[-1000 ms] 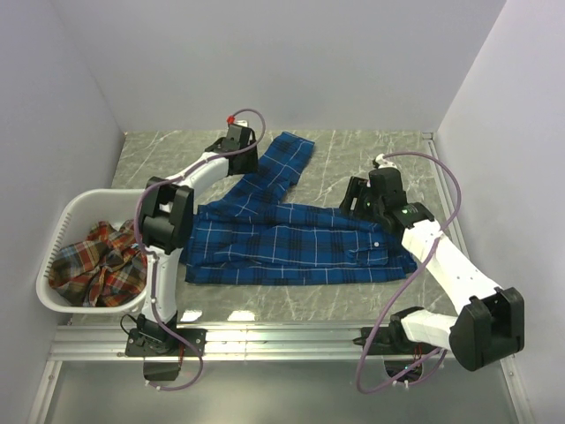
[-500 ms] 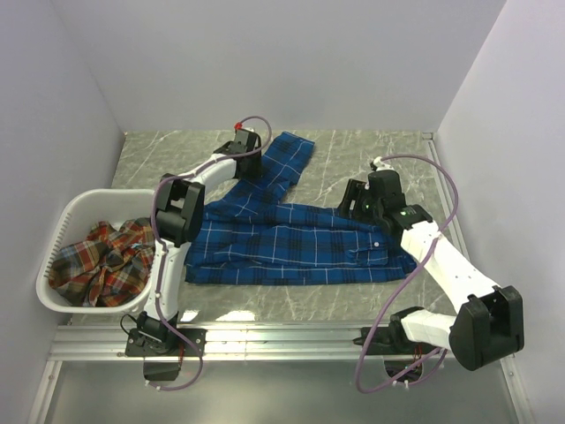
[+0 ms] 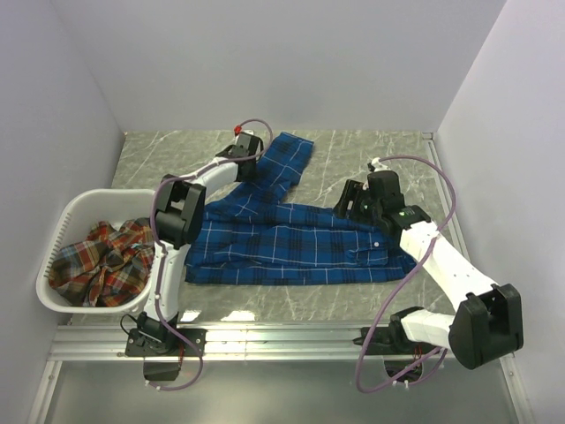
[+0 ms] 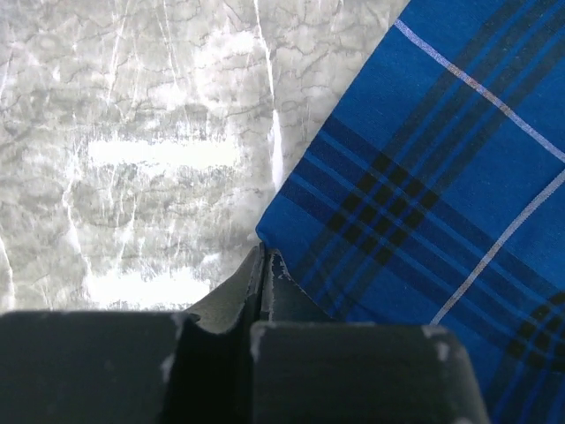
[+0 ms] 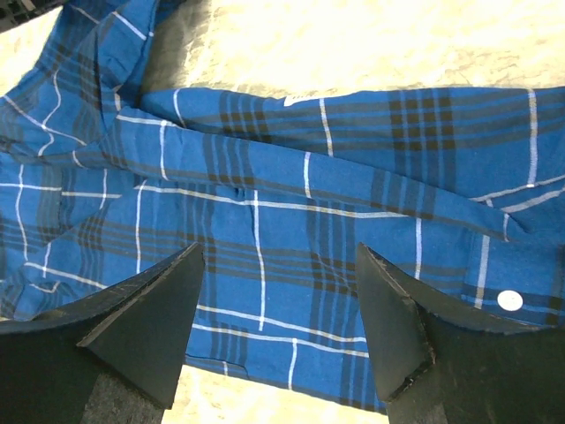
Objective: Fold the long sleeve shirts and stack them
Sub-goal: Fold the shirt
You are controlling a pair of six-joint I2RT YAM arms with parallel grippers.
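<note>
Two long sleeve shirts are in your view: one blue plaid shirt lies spread flat across the middle of the surface, one sleeve angled toward the far wall, and one red-orange plaid shirt sits crumpled inside the single white basket at the left edge. You have two arms reaching in. Your left hand is at the edge of the far sleeve with its fingers pressed together right where the cloth ends; you cannot tell whether any fabric is caught between them. Your right hand hovers spread wide above the right part of the blue shirt, touching nothing, with one white button showing beside it. Under everything is a grey marbled surface, closed in by three plain pale walls, with one metal rail along the near edge.
</note>
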